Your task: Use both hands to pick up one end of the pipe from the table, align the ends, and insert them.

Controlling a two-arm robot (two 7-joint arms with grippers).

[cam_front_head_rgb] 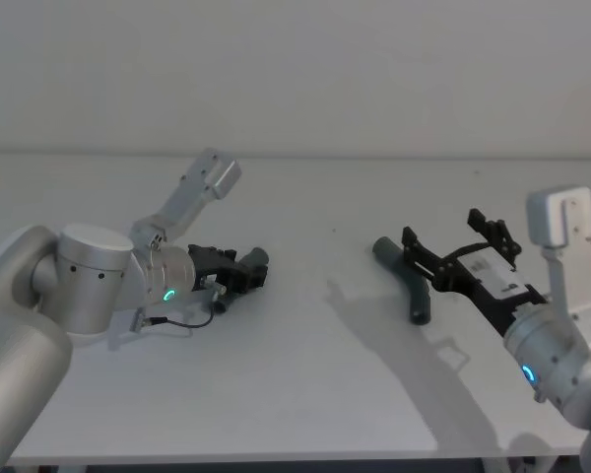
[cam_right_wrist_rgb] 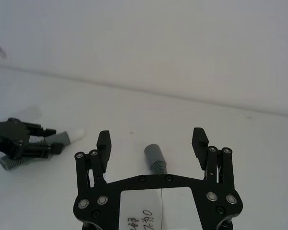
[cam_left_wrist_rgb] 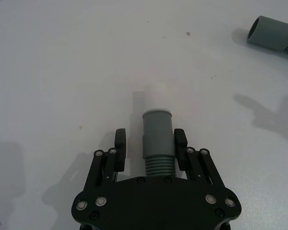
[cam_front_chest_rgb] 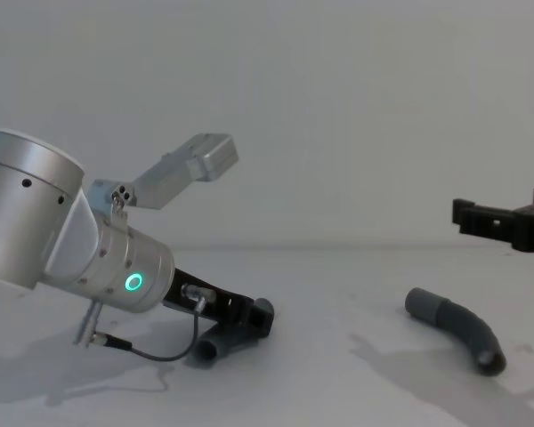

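Observation:
Two dark grey ribbed pipe pieces lie on the white table [cam_front_head_rgb: 305,394]. The left piece [cam_left_wrist_rgb: 157,134] points its whitish tip [cam_left_wrist_rgb: 156,95] away from my left gripper [cam_left_wrist_rgb: 151,141], whose fingers [cam_left_wrist_rgb: 120,143] straddle its smooth end cuff. They are narrowed around it, one side touching and a slim gap showing on the other. The same piece [cam_front_chest_rgb: 215,345] rests on the table under that gripper [cam_front_chest_rgb: 254,316]. The curved right piece [cam_front_head_rgb: 406,284] lies with its wide cuff opening [cam_left_wrist_rgb: 271,32] facing left. My right gripper [cam_front_head_rgb: 445,229] hovers above it, wide open, with the piece [cam_right_wrist_rgb: 156,158] centred beyond its fingers.
The table's far edge [cam_front_head_rgb: 374,156] meets a plain wall. A thin black cable [cam_front_head_rgb: 172,323] loops from the left wrist to the left gripper. Bare surface separates the two pieces.

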